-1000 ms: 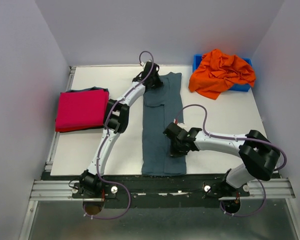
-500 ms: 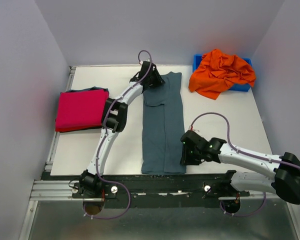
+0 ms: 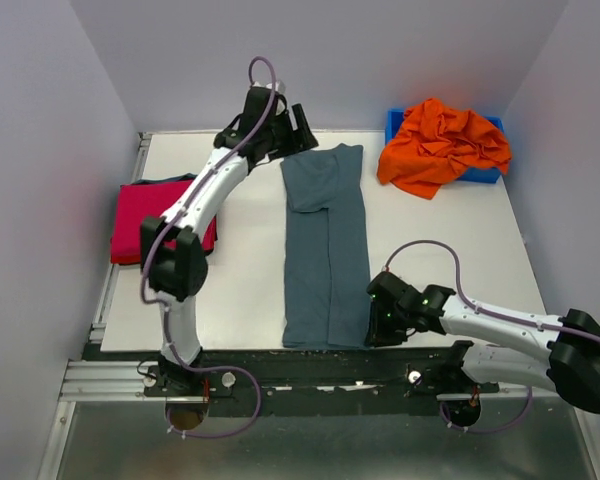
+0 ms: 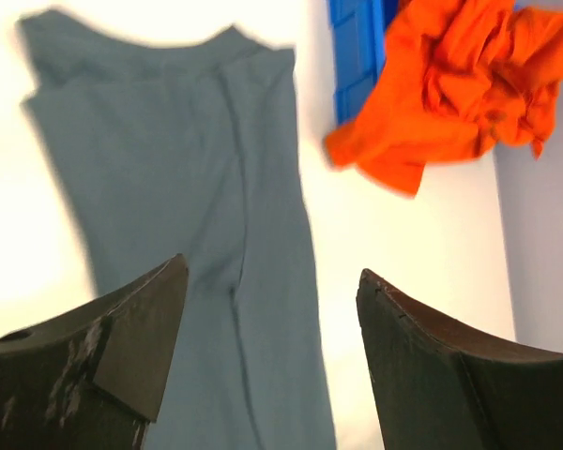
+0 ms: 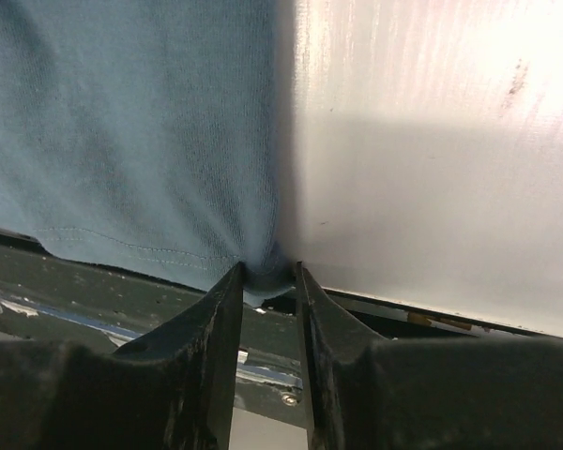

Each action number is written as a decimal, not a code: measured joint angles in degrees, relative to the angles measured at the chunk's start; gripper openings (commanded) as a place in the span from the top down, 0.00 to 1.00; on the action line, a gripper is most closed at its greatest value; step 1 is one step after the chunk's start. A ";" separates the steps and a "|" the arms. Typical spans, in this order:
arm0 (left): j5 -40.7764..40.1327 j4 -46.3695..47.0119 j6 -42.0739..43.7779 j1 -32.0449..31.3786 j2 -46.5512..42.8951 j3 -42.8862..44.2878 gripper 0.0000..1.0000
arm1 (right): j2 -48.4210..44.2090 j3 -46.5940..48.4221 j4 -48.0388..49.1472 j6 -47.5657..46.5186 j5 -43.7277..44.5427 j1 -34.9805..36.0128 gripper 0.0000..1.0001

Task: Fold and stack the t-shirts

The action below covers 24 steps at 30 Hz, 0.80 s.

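Note:
A slate grey-blue t-shirt (image 3: pixel 325 250) lies folded into a long narrow strip down the middle of the table. My right gripper (image 3: pixel 374 333) is at its near right corner, and in the right wrist view the fingers (image 5: pixel 227 300) stand part open around that bunched hem corner (image 5: pixel 267 270) at the table's front edge. My left gripper (image 3: pixel 298 128) hangs open above the shirt's far end, with nothing between its fingers (image 4: pixel 141 337); the grey-blue t-shirt (image 4: pixel 169 169) lies below it. A folded magenta-red t-shirt (image 3: pixel 145 225) rests at the left. A crumpled orange t-shirt (image 3: pixel 442 145) lies heaped on the bin.
A blue plastic bin (image 3: pixel 485 172) stands at the back right corner under the orange shirt, and shows as the blue bin (image 4: pixel 357 52) in the left wrist view. White walls close in the table on three sides. A black rail (image 3: pixel 310 365) runs along the near edge.
My left gripper opened, let go of the shirt's far end and lifted back to the left. My right gripper moved from mid-shirt to the near right corner and opened partway.

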 measured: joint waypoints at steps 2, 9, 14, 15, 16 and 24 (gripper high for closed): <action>-2.27 -0.09 1.11 -0.76 -11.04 -12.11 0.19 | 0.15 0.02 0.22 -0.11 -0.33 -0.02 0.62; -8.48 1.44 -1.42 -6.62 -44.24 -54.53 0.19 | -1.14 2.14 -3.50 -1.29 0.74 -0.02 0.62; -10.91 -1.07 -6.91 -13.22 -59.58 -72.50 0.19 | -2.56 2.45 -4.44 -2.14 1.01 -0.02 0.62; -10.95 -1.53 -8.68 -14.56 -62.38 -75.38 0.20 | -2.51 2.43 -4.46 -2.19 1.03 -0.02 0.62; -10.95 -1.92 -10.10 -15.65 -64.61 -77.79 0.20 | -2.51 2.43 -4.44 -2.23 1.09 -0.02 0.61; -11.13 -2.54 -22.03 -25.20 -75.41 -89.61 0.25 | -1.53 2.23 -2.89 -3.37 1.09 -0.02 0.62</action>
